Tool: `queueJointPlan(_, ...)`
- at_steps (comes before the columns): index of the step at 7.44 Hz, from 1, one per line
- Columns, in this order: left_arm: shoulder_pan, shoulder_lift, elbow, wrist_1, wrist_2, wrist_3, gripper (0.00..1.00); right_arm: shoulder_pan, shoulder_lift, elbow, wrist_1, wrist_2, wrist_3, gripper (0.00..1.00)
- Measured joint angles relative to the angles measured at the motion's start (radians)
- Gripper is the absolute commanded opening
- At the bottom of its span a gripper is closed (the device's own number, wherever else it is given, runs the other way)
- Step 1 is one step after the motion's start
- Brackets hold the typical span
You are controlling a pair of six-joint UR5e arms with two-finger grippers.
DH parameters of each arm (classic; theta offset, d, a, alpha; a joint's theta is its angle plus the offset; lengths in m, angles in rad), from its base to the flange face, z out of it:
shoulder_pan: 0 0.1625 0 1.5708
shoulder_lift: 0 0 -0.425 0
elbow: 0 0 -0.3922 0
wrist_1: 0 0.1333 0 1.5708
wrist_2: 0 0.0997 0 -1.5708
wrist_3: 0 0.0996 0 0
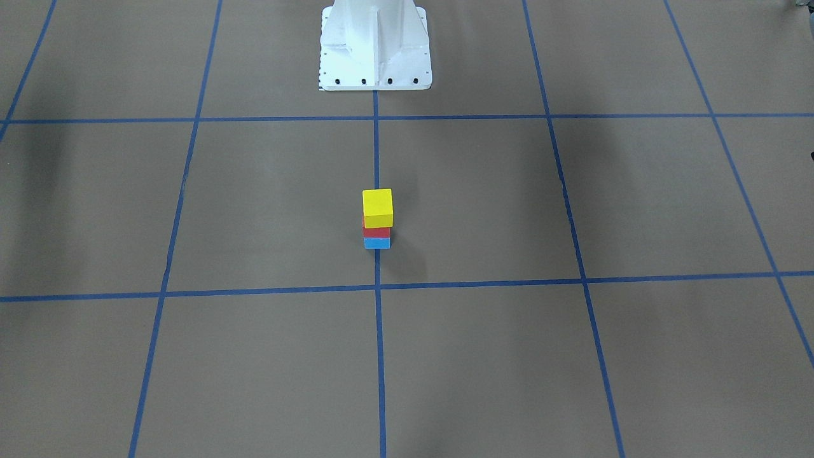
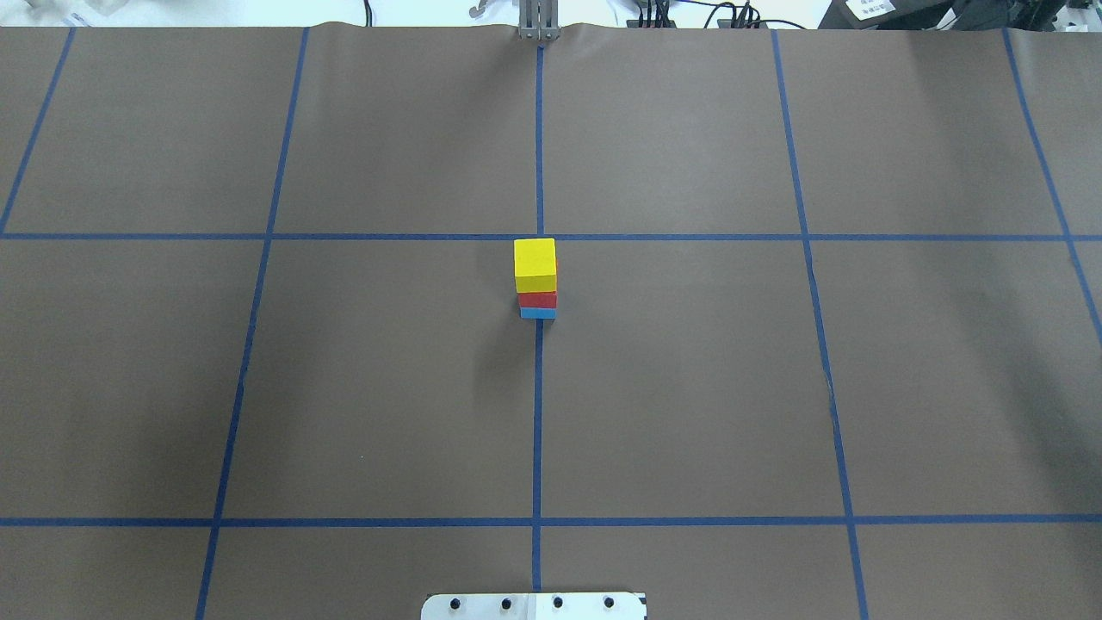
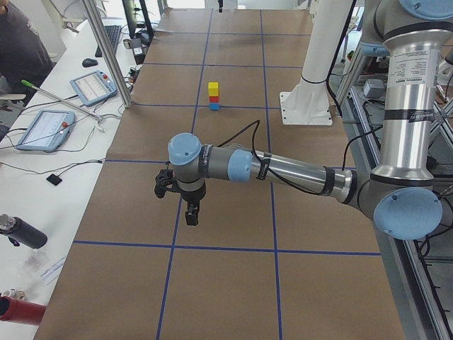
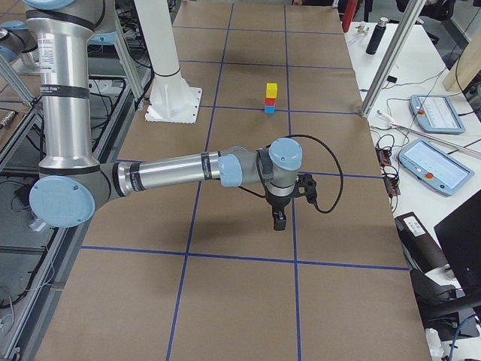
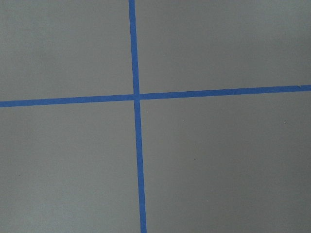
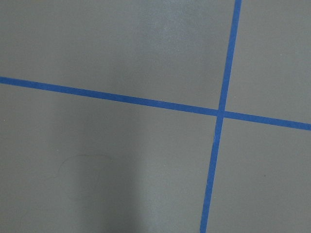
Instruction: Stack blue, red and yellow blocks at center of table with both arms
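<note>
The three blocks stand in one stack at the table's center, on a blue tape line: yellow block (image 1: 378, 207) on top, red block (image 1: 376, 231) in the middle, blue block (image 1: 377, 243) at the bottom. The stack also shows in the overhead view (image 2: 535, 263). Nothing touches it. My left gripper (image 3: 191, 212) hangs over the table far from the stack, seen only in the exterior left view. My right gripper (image 4: 279, 220) is likewise far off, seen in the exterior right view and at the top edge of the exterior left view. I cannot tell whether either is open or shut. Both wrist views show only bare table and tape.
The white robot pedestal (image 1: 375, 44) stands at the table's robot-side edge. Side benches hold tablets (image 3: 42, 127) (image 4: 432, 162), cables and bottles. A metal post (image 3: 106, 49) stands at the table's edge. A person (image 3: 18, 42) sits at the bench.
</note>
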Motion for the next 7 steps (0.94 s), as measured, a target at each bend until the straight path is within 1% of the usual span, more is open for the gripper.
queueJointPlan(7, 0.001, 0.000, -0.010, 0.000, -0.001, -0.002, 1.00, 0.000, -0.002, 0.000, 0.002, 0.001, 0.005, 1.00)
